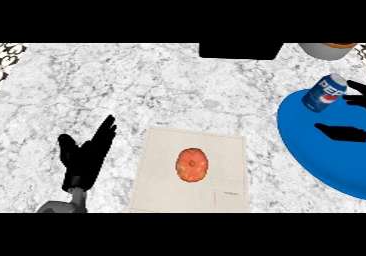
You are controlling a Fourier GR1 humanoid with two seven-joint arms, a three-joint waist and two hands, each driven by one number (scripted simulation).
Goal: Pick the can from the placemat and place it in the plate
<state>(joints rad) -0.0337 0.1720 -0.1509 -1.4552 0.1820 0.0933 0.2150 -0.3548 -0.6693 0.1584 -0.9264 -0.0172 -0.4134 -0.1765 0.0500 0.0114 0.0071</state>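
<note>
Can [324,93], quantity one, sat tilted on one blue plate [319,160]; right hand [347,132] and left hand [82,160] fingers were apart.

The can [324,93] leans tilted on the far left part of the plate [319,165], the right hand [357,97] just right of it; left of the plate a round fruit [192,164] rests on the placemat [160,190], with the left hand [84,157] further left.
</note>
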